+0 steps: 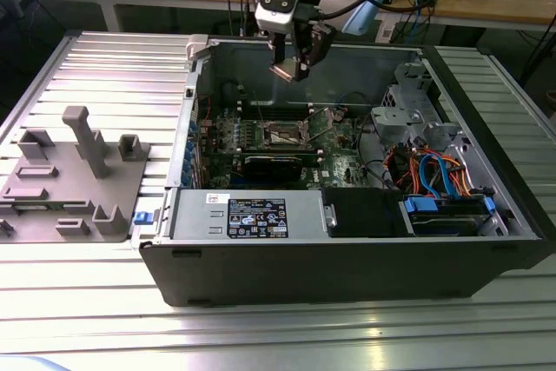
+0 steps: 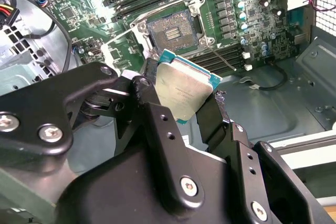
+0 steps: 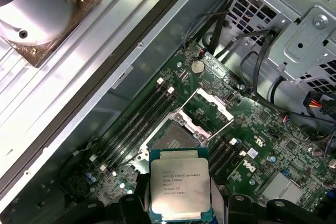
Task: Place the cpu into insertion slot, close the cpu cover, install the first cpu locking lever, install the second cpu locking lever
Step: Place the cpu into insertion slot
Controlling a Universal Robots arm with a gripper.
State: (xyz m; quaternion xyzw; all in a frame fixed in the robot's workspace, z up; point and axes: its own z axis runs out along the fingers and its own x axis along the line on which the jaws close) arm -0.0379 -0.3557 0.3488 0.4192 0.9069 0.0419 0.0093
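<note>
My gripper (image 1: 293, 69) hangs inside the open computer case, above the motherboard and toward the case's back wall. It is shut on the cpu (image 2: 184, 90), a flat square chip with a silvery top and a teal edge, gripped by two opposite sides between black fingers (image 2: 148, 90). In the first wrist view the cpu (image 3: 180, 184) sits clear of the insertion slot (image 3: 170, 137), whose dark contact field lies bare. The cpu cover (image 3: 208, 109) stands swung open beside the slot. A thin wire locking lever (image 2: 119, 36) sticks out next to the insertion slot (image 2: 173, 31).
Memory slots (image 3: 137, 124) run along both sides of the socket. A metal drive cage (image 1: 417, 106) and coloured cables (image 1: 439, 171) fill the case at the exterior view's right. The power supply (image 1: 252, 215) lies at the front. A grey fixture tray (image 1: 74, 175) sits outside, left.
</note>
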